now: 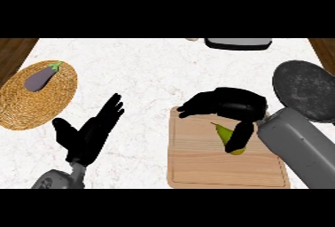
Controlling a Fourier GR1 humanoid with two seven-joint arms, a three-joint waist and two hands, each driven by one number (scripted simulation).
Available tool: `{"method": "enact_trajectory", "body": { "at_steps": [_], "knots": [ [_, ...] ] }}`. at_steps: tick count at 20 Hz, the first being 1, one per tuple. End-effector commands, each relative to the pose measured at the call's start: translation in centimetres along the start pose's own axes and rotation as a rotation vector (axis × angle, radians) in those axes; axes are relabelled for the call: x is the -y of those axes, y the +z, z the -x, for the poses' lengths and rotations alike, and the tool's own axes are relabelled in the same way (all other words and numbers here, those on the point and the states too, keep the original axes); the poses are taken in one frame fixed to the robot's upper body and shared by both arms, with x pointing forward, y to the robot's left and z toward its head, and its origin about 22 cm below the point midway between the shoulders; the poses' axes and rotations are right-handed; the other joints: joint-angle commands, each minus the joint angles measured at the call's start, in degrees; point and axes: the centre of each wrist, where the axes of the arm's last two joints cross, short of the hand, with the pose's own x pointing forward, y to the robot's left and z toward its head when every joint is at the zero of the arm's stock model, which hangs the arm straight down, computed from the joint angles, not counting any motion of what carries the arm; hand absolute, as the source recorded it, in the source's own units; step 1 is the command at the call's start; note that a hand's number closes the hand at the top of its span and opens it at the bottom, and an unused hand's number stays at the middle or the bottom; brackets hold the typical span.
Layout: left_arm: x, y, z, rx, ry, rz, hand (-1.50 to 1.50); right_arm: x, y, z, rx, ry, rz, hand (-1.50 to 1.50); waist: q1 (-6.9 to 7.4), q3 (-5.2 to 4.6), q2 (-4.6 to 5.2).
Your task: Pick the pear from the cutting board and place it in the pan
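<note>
Right hand (226, 105) first: from the head view it hangs over the far end of the cutting board (209, 170), black and bulky, with its grey forearm (294, 148) slanting in from the lower right corner. I cannot tell from where I stand whether it has closed on anything. The pear (224, 135) lies on the board just below the palm, towards the near side, stem pointing up and left, its yellowish bottom down and right. A dark part of the hand lies across the pear's right flank and hides that side of it, while the left flank and the stem show plainly against the wood.

The pan (304, 86), dark grey and round, sits on the counter (144, 66) just off the board's far right corner, and the forearm covers its near edge.

Over on the other side, the left hand (85, 137) rests near the lower left, spread with fingers straight and pointing away, holding nothing and well apart from the board.

Beyond it a round woven mat (33, 111) carries a purple eggplant (40, 78). At the far edge of the counter stands a dark appliance (237, 43), only partly in view.
</note>
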Motion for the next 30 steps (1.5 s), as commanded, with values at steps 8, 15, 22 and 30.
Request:
{"method": "enact_trajectory", "body": {
  "at_steps": [8,15,22,30],
  "knots": [
    [-0.4,-0.3,0.5,-0.012,0.017,-0.008,0.00,-0.6,-5.6,-5.3,-0.286,0.603,-0.576,-1.50,-1.73,-0.05,-0.57],
    [0.0,-0.3,0.5,-0.012,0.013,-0.044,0.00,-6.4,-5.9,-7.9,-0.385,0.701,-0.788,-1.50,-2.93,0.08,-0.61],
    [0.0,-0.2,-0.6,-0.003,0.023,-0.024,0.00,-9.5,-4.0,-8.6,-0.449,0.687,-0.732,-1.50,-2.74,0.11,-0.52],
    [-2.0,-0.4,-1.6,0.003,0.011,-0.021,0.00,-9.7,-3.4,-5.0,-0.477,0.843,-0.685,-1.50,-2.34,0.12,-0.33]
  ]
}}
